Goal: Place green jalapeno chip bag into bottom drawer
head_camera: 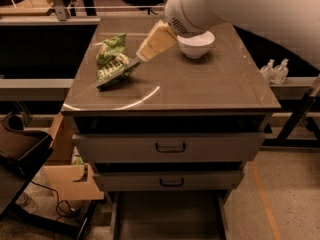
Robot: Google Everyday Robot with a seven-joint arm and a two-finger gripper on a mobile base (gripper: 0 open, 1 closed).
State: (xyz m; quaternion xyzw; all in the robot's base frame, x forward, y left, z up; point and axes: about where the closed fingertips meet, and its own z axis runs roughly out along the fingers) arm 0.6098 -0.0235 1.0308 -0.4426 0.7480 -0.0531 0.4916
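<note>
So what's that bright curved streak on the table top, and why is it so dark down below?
Camera view: the streak is glare, light reflecting off the glossy cabinet top; the green jalapeno chip bag, with the gripper at its right edge, casts a small shadow; the white bowl is brightest; the bottom drawer lies in the cabinet's shade.
</note>
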